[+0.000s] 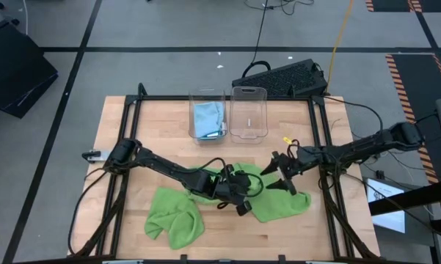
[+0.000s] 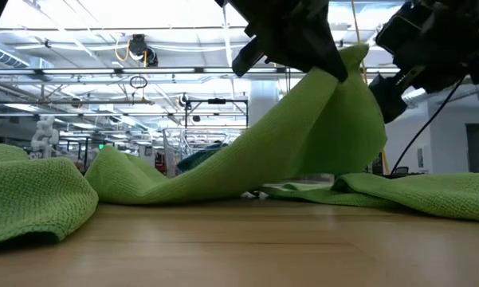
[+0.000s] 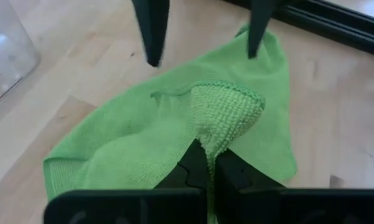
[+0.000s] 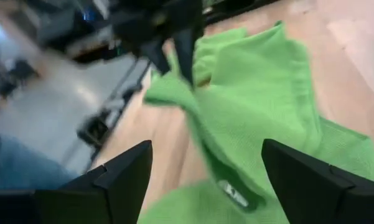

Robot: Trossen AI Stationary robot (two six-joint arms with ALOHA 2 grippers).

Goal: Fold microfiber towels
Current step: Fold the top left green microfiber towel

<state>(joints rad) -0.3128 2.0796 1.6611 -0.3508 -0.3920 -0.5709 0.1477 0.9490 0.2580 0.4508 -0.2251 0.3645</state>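
Note:
A lime green microfiber towel [image 1: 282, 202] lies at the table's near centre-right, with one part drawn up into a peak [image 2: 335, 76]. My left gripper [image 3: 208, 152] is shut on that peak. My right gripper [image 1: 280, 176] stands open just to the towel's right; its two fingers [image 3: 152, 34] hang spread above the towel's far edge with nothing between them. The rest of the towel rests on the wood. A second green towel [image 1: 175, 214] lies crumpled at the near left. A light blue towel [image 1: 208, 117] sits in a clear bin. My left gripper pinches a folded-over bunch of the green towel [image 3: 224, 127] between its two shut fingers, coming slanting down from the table's left. The pinched part stands lifted as a tent, and the cloth slopes down from it to the table on both sides [image 2: 183, 179], fairly slack.
Two clear bins [image 1: 248, 110] stand side by side at the table's far centre. A black frame rail [image 1: 227, 97] runs around the tabletop. A black case lies beyond the far edge. Bare wood shows between the bins and the towels.

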